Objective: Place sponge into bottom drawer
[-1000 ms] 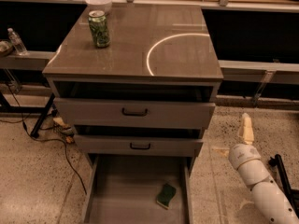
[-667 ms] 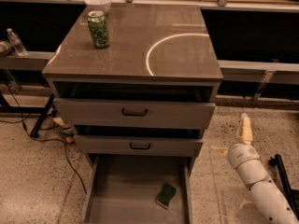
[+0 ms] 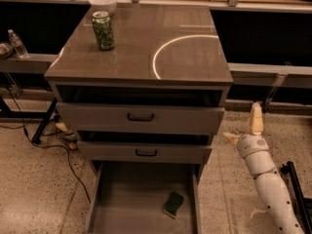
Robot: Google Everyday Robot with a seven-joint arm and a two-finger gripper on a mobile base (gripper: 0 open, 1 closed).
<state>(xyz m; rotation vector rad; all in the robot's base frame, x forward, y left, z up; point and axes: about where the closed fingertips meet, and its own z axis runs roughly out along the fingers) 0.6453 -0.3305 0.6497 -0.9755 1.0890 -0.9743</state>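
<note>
The sponge (image 3: 173, 204), dark green on pale foam, lies flat on the floor of the bottom drawer (image 3: 126, 199), near its right wall. The drawer is pulled out and open. My gripper (image 3: 243, 128) is to the right of the cabinet, at about the height of the middle drawer, well away from the sponge. Its fingers are spread, one pointing up (image 3: 256, 119) and one pointing left, with nothing between them. The white arm (image 3: 270, 189) runs down to the lower right corner.
The two upper drawers (image 3: 140, 117) stand slightly ajar. A green drink can (image 3: 103, 30) and a white bowl (image 3: 103, 3) are on the cabinet top. Cables (image 3: 58, 145) trail on the floor at the left. A black post (image 3: 298, 189) stands by the arm.
The gripper and wrist have risen a little beside the cabinet. The sponge and the drawers have not moved.
</note>
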